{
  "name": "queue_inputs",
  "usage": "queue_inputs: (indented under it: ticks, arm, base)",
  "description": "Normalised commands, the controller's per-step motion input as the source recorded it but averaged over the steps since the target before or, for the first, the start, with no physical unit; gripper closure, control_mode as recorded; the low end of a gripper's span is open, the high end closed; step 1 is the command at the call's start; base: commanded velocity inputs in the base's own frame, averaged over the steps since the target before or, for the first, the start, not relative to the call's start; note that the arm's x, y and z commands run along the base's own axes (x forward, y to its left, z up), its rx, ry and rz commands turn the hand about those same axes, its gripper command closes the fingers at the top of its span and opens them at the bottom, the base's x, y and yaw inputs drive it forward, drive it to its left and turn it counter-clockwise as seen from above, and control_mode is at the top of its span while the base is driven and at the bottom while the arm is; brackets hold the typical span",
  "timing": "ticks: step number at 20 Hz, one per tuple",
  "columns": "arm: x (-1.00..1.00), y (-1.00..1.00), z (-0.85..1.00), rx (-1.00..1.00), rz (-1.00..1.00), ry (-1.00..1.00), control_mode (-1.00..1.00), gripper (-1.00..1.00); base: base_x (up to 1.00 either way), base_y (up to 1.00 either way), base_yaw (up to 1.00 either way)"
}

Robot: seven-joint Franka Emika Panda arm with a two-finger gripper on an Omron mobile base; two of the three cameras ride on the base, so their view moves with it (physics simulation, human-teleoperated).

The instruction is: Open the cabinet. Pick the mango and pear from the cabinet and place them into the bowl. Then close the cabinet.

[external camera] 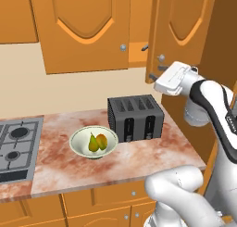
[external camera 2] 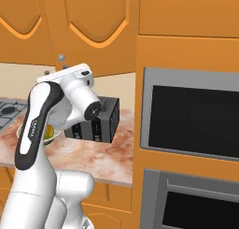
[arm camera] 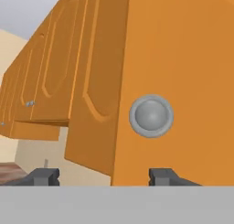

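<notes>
The cabinet (external camera: 83,31) hangs above the counter. Its left door is shut and its right door (external camera: 180,31) stands swung out. My gripper (external camera: 157,72) is open just below that door's round silver knob (external camera: 160,58). In the hand view the knob (arm camera: 151,116) sits close ahead, above the gripper (arm camera: 105,175), whose jaws stand to either side of the door's edge with nothing held. The cream-green bowl (external camera: 76,140) stands on the counter left of the toaster. The green pear (external camera: 92,143) and the orange mango (external camera: 102,141) lie in it.
A black toaster (external camera: 135,118) stands on the marble counter (external camera: 152,152), under the open door. A gas hob (external camera: 16,147) lies at the left. A tall unit with built-in ovens (external camera 2: 191,116) rises right of the counter. Drawer fronts (external camera: 111,198) run below.
</notes>
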Motion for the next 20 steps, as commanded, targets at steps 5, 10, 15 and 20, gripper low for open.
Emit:
queue_inputs:
  ticks: [5,10,15,20]
  arm:
    - [1.00,0.14,-0.31,0.08,0.02,0.00,-1.00,-1.00]
    - [1.00,0.43,-0.48,0.05,-0.04,-0.01,-1.00,-1.00]
    - [1.00,0.70,-0.58,0.00,-0.20,-0.02,-1.00,-1.00]
    - [1.00,0.87,-0.44,-0.12,-0.38,0.00,-1.00,-1.00]
  base:
    - [0.00,0.00,0.00]
    - [0.00,0.00,0.00]
    - [0.00,0.00,0.00]
    - [0.00,0.00,0.00]
